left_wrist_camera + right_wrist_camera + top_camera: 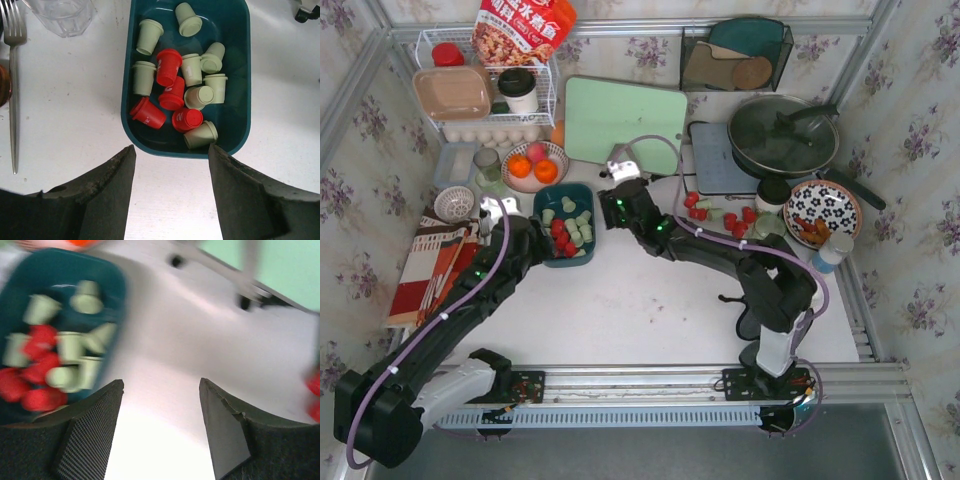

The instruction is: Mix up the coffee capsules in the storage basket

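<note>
Teal storage basket (236, 65) of coffee capsules (170, 92) btwn left tool (171, 154), right tool (161, 386); both part open.

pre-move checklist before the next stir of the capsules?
1. Left gripper empty, jaws apart: ok.
2. Right gripper empty, jaws apart: ok.
3. Basket upright: ok.
4. Capsules mixed: not ok, reds bunched mid-basket.
5. Loose capsules right of the basket: not ok, outside it.
6. Right wrist view sharp: not ok, blurred.
</note>
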